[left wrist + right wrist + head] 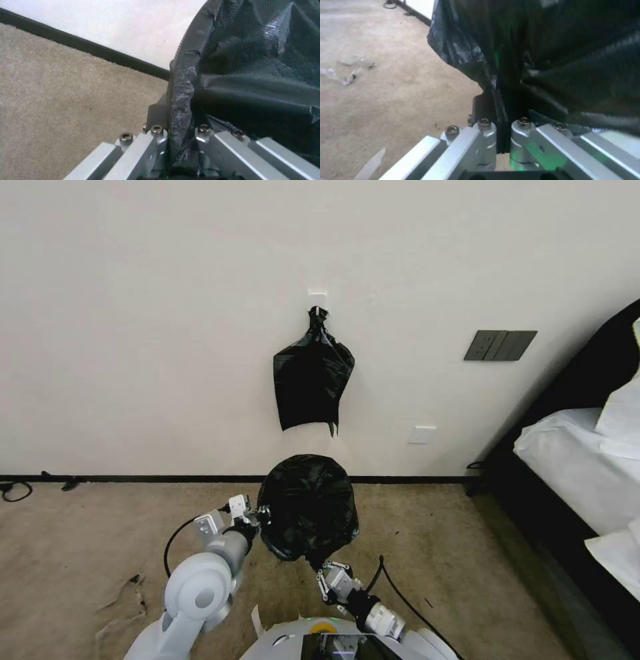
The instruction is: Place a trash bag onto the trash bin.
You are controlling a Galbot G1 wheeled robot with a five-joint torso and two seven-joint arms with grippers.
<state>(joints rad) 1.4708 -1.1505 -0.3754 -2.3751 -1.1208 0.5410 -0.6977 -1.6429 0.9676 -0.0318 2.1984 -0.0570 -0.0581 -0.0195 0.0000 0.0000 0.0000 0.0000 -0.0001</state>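
Observation:
The trash bag (308,507), glossy black and crinkled, is spread over the round rim of the trash bin between my two grippers above the carpet near the wall. My left gripper (262,513) is shut on its left edge; in the left wrist view the bag's edge (181,82) runs down between the closed fingers (157,113). My right gripper (321,567) is shut on the bag's near lower edge, and in the right wrist view the bag's folds (506,75) pass between its fingers (481,105). The trash bin is hidden by the bag.
A flatter black bag bunch (312,373) hangs from a hook on the wall just behind. A bed (587,467) with white bedding stands to the right. Cables (17,490) lie by the skirting at the left, and plastic scraps (120,597) on the carpet.

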